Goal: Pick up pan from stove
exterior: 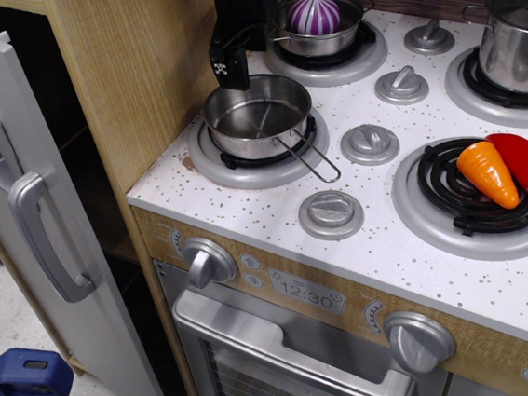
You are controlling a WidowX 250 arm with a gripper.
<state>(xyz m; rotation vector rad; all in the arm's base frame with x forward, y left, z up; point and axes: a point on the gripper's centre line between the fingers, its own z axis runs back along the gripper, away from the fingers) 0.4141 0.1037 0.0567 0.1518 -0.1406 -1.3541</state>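
You had the small round shiny steel saucepan seated on the front-left black coil burner of the white-speckled toy stove, upright and empty, with its long thin wire loop handle pointing toward the front right, over the burner's grey ring. The black gripper hung at the pan's back-left rim, close to or touching it; you could not tell which, nor could you tell whether its fingers were spread or closed, because the dark body hid them.

Judged from this layout, the step in hand was the approach to the grasp; the pan had not yet left the burner. The next move called for placing one finger inside the rim and one outside, closing firmly, then lifting straight up.

You needed to keep clear of the two-handled steel pot holding the purple onion, which stood just behind the gripper. The orange carrot and red pepper on the front-right burner lay well apart from the pan.
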